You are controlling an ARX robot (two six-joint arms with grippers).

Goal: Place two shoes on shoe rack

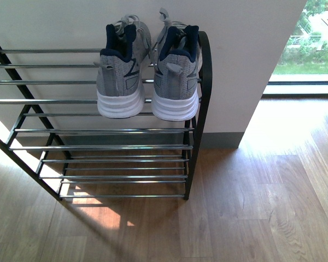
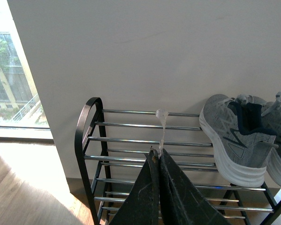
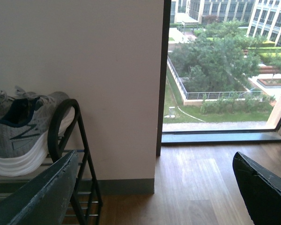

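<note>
Starting at the left arm, its jaws are clenched, the two dark, rough-faced fingers (image 2: 147,197) pressed flat together, with a thin pale strand (image 2: 162,129) rising from their tips in front of the rack bars; the right jaws are released, their matte black fingers (image 3: 37,197) spread wide apart. Ahead, the left shoe (image 1: 120,76) and the right shoe (image 1: 177,79) sit side by side on the top tier of the shoe rack (image 1: 208,82), at its right end, heels towards the robot and toes towards the wall. Both are grey knit with thick, ridged white soles, navy lining and pale laces. The right shoe lies just beside the rack's rounded black end frame. Thin chrome bars run level between the slanted black metal sides, tier below tier. Behind stands a plain white wall (image 1: 251,49) with a grey skirting, below lies a wood-plank floor (image 1: 262,207) with a sunlit patch, and to the right a tall window (image 3: 215,65) shows trees and buildings
</note>
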